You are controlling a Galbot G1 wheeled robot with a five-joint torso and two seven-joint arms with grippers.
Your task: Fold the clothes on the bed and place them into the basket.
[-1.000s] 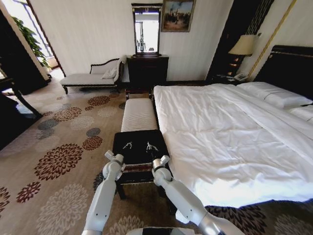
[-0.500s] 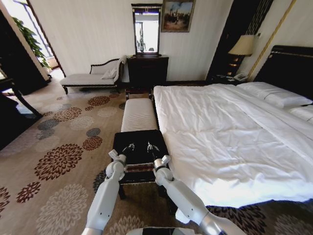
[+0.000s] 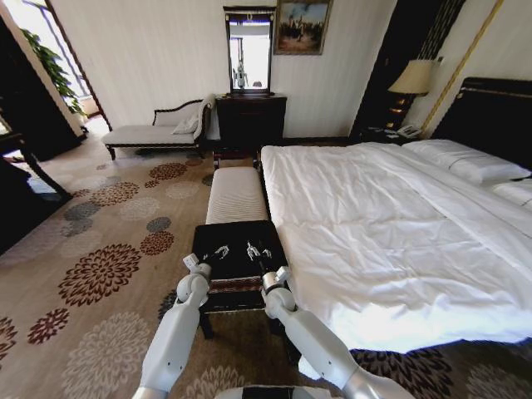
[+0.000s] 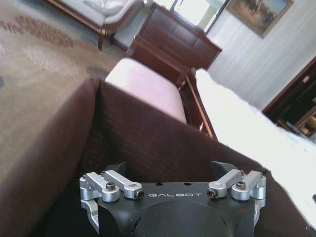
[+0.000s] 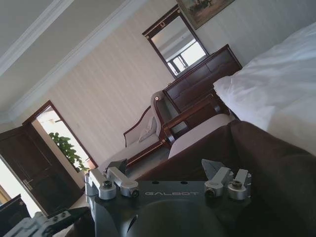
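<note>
The basket (image 3: pixel 235 285) is a black square tray with a patterned brown rim on dark legs, standing at the foot corner of the bed (image 3: pixel 391 224). Both grippers hover side by side over its dark inside, the left gripper (image 3: pixel 218 251) near the left wall and the right gripper (image 3: pixel 258 249) beside it. Seen from the wrists, the left gripper (image 4: pixel 170 165) and the right gripper (image 5: pixel 163 165) are open with nothing between the fingers, facing the basket's dark wall (image 4: pixel 148 133). The clothes are hidden; the bed carries plain white bedding.
A narrow white-cushioned bench (image 3: pixel 235 194) stands just beyond the basket along the bed's foot. Farther off are a dark dresser with a mirror (image 3: pixel 249 116) and a chaise (image 3: pixel 158 131). Patterned carpet (image 3: pixel 100 274) lies to the left.
Both arms have shifted a little over the basket. The grippers have opened, and the bed and basket have not moved.
</note>
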